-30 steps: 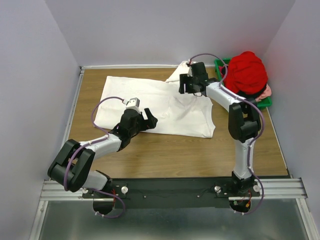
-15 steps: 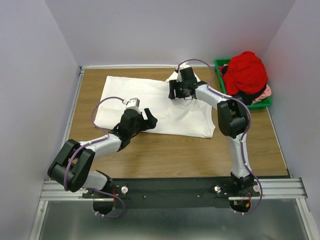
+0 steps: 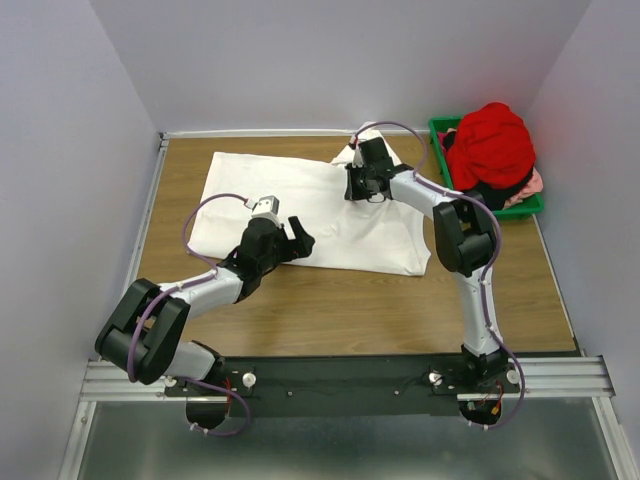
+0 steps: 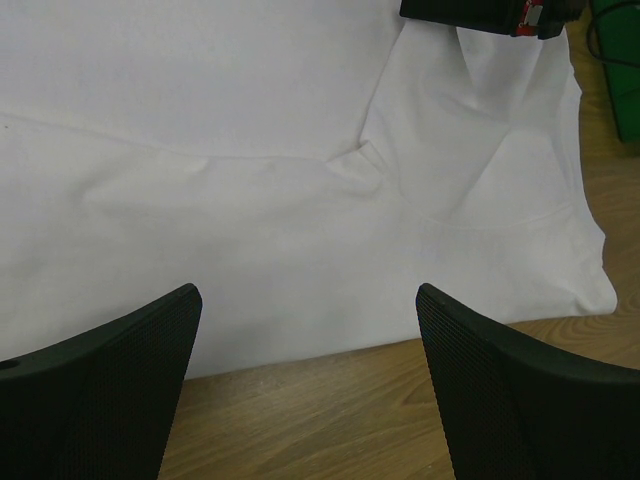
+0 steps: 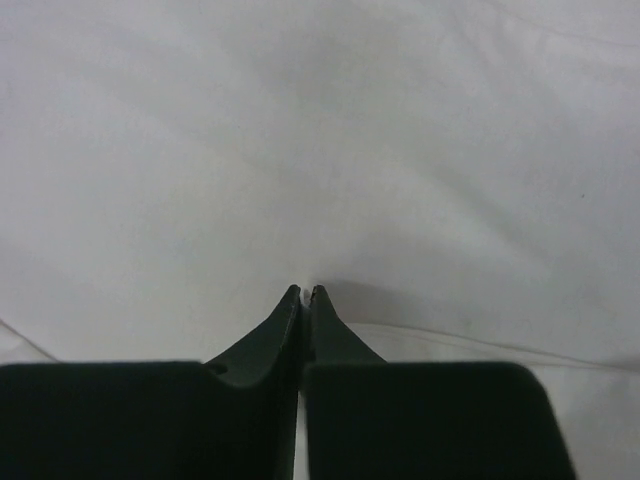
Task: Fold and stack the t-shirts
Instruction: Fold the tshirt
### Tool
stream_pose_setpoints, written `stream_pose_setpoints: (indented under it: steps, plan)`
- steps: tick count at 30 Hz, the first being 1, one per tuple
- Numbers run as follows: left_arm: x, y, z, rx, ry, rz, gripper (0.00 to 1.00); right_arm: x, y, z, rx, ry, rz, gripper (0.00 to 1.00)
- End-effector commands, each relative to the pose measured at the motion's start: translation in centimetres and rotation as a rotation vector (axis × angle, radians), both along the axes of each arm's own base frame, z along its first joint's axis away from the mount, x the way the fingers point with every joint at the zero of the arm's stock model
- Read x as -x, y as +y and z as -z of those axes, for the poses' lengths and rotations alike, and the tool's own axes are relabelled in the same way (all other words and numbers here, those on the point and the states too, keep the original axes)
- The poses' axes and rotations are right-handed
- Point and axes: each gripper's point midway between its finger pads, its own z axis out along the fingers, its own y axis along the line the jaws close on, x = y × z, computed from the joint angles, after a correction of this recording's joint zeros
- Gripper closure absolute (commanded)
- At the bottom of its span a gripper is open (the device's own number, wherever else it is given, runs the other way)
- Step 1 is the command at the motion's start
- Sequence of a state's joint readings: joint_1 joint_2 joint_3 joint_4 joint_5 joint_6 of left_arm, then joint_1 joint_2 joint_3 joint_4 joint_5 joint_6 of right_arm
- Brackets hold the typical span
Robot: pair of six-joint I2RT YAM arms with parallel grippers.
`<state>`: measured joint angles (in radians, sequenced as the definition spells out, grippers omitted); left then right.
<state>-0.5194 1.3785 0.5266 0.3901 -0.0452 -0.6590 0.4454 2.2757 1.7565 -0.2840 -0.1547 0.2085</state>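
Observation:
A white t-shirt (image 3: 300, 200) lies spread flat across the middle of the table, one sleeve bunched at the back. My right gripper (image 3: 352, 185) is pressed down on its back right part. In the right wrist view that gripper (image 5: 303, 291) is shut, with a small pinch of the white cloth (image 5: 320, 130) between its tips. My left gripper (image 3: 297, 237) hovers open over the shirt's near edge; in the left wrist view its jaws (image 4: 308, 292) stand wide with nothing between them, over the white cloth (image 4: 250, 150). A red t-shirt (image 3: 492, 145) is heaped on a pink one (image 3: 535, 183) and a dark one (image 3: 490, 192).
A green bin (image 3: 530, 205) at the back right corner holds the heap of t-shirts. Bare wooden table (image 3: 330, 300) runs between the white shirt and the arm bases. Grey walls close in the left, back and right sides.
My right gripper moved left from the bin's side onto the white t-shirt and closed on a pinch of its cloth. The left arm has not moved.

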Motion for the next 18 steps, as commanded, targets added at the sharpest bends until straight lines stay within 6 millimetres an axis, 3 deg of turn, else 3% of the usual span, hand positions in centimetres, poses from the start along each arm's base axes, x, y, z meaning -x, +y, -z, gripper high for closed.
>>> stream_pose_setpoints:
  steps: [1,11,14,18]
  plan:
    - [0.2,0.6,-0.3,-0.011,-0.015,-0.021,0.04,0.7,0.3,-0.6,-0.004,0.003,-0.022,0.99]
    - [0.5,0.9,-0.4,-0.008,-0.022,-0.03,0.04,-0.2,1.0,-6.0,-0.029,-0.108,-0.014,1.0]
    - [0.6,0.8,-0.2,-0.008,-0.019,-0.025,0.04,-0.5,1.4,-6.0,-0.022,-0.118,-0.017,1.0]
    - [0.7,0.9,-0.1,-0.009,-0.016,-0.025,0.04,-0.4,1.7,-4.5,-0.01,-0.096,-0.019,0.98]
